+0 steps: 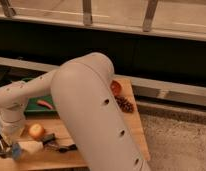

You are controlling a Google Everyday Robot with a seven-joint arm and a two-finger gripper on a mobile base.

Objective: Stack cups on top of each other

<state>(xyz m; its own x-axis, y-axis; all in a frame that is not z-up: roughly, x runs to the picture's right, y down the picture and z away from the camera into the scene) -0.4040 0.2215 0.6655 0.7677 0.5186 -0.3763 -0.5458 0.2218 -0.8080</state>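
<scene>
No readable text, label, brand, number or sign is showing anywhere in view. The gripper (3,146) is hanging at the lower left, over the wooden table (131,127), near the light-blue cup (16,150).

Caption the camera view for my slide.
Robot arm reaches over a wooden table, gripper low at left beside the light-blue cup and cream-white cup.

Much of the wooden table (41,161) and half of the red-orange bowl (116,88) are being hidden by the big white arm (91,115), and the gripper (3,145), low by the left edge beside the light-blue cup (17,150), is being blurred and partly cut off.
</scene>
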